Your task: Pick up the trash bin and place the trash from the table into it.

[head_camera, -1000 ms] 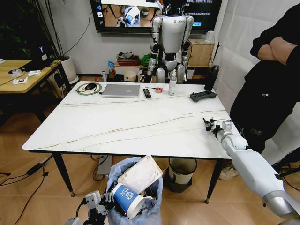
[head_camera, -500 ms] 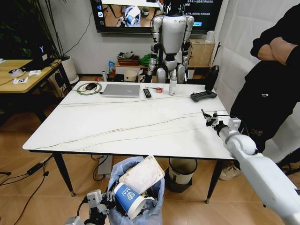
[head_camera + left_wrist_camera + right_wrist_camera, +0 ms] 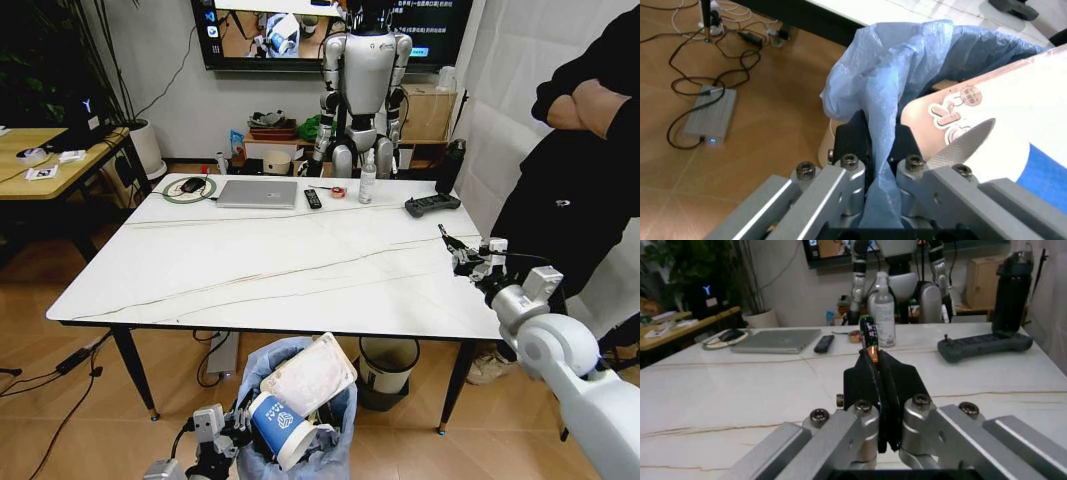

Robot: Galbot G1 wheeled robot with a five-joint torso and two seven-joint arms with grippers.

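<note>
Wooden flooring runs under the large white marble-veined table, and in front of its near edge, low down, sits the small trash bin lined with a crinkly light-blue plastic bag. Trash fills it: a blue-and-white paper cup leans at the top, touching a flat white-and-pink pack that juts out above the rim. The left gripper is beside the bin's left side, its black fingers pressed together on a fold of the blue bag at the rim.

Farther out, the right gripper hangs over the table's right edge. Its fingers are closed on a thin dark wrapper strip with orange and green print, held upright.

Along the far side of the tabletop lie a silver laptop, a black remote, a clear bottle and a dark handheld controller. A cream round bin with a black rim stands on the floor under the table, just right of the lined bin.
</note>
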